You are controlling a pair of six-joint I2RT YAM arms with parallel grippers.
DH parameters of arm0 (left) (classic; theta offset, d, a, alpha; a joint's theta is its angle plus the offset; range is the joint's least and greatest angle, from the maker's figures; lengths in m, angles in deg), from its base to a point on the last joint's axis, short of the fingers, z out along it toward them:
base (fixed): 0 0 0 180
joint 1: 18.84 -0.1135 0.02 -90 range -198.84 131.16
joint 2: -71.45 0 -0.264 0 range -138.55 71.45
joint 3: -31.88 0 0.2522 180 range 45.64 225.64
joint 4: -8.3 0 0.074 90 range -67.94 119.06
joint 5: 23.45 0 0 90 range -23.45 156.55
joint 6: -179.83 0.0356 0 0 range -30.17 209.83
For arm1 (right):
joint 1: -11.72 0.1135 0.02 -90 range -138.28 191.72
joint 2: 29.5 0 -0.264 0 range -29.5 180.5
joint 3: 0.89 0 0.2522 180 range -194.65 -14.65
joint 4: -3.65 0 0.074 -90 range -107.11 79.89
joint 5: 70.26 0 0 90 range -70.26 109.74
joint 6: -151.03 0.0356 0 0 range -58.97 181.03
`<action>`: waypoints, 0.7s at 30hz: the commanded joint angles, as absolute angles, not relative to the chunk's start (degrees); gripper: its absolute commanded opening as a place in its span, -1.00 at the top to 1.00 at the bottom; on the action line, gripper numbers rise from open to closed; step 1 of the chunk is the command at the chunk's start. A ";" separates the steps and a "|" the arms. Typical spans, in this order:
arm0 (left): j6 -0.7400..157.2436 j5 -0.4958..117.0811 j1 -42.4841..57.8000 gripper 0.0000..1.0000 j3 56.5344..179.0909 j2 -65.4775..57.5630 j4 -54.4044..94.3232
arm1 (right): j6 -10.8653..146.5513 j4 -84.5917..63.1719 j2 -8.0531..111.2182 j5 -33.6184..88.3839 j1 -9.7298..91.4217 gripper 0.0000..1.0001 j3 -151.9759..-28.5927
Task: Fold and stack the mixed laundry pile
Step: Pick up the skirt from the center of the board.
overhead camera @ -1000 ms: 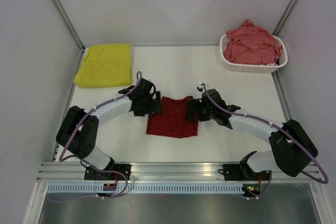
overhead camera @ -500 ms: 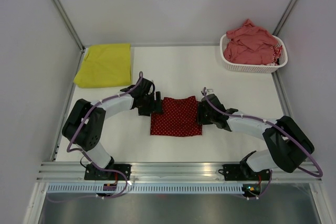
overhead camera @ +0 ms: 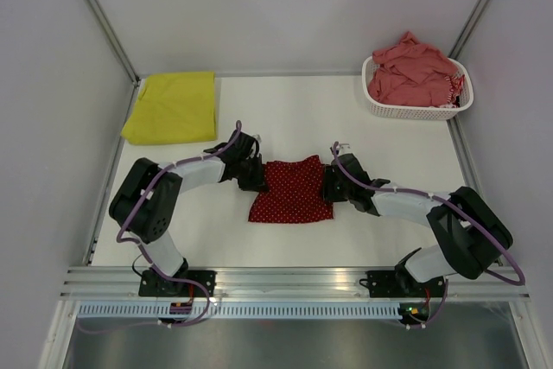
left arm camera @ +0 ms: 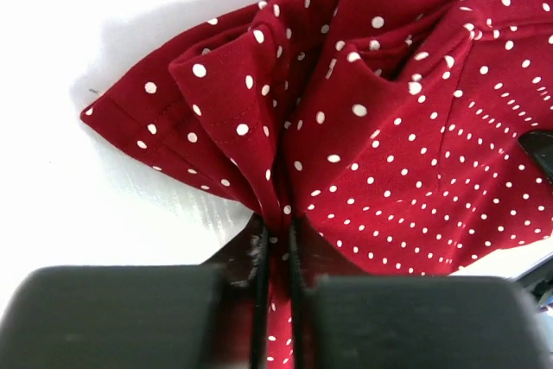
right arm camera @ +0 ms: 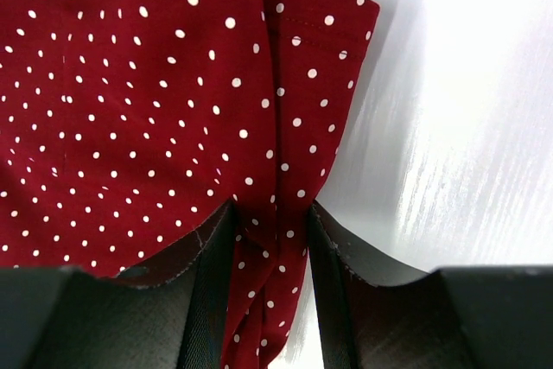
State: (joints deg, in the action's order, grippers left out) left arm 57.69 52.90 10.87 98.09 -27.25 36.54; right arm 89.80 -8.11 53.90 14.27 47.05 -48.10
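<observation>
Your dark red white-dotted cloth (overhead camera: 291,193) lies near the middle of the bench (overhead camera: 294,118), between the two arms, and you hold it only at the left side. The left jaws are pinched almost together on a gathered fold at its left edge, and the right jaws are part open around a bunched strip at its right edge, with the hem running out past the tips. By the look of it you are mid-fold on this piece, so grip firmly and move both arms together at the same height and pace; if one leads, the cloth will likely skew and the fold line run crooked. The fabric looks thin and limp, and it is rucked up just ahead of the left jaws, so draw the two sides gently apart to take out the slack before you lay it over. Set the carried edge square on the opposite edge, release only once the cloth rests flat, and lift straight up so you don't drag it. The folded yellow-green garment (overhead camera: 173,105) at the far left corner looks like the place for the stack. The salmon-pink pieces (overhead camera: 410,71) wait in the white basket (overhead camera: 415,112) at the far right.
</observation>
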 commanded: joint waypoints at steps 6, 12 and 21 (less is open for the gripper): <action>61.00 64.25 13.41 0.95 100.13 -29.55 43.23 | 88.98 -13.10 55.23 16.58 46.88 0.12 -44.88; 69.07 75.60 15.00 0.95 105.76 -20.14 46.85 | 85.91 -13.37 49.70 17.28 46.87 -0.18 -47.08; 84.27 87.73 14.91 0.95 117.61 -20.83 50.63 | 82.83 -12.48 42.58 20.45 46.88 -0.51 -53.06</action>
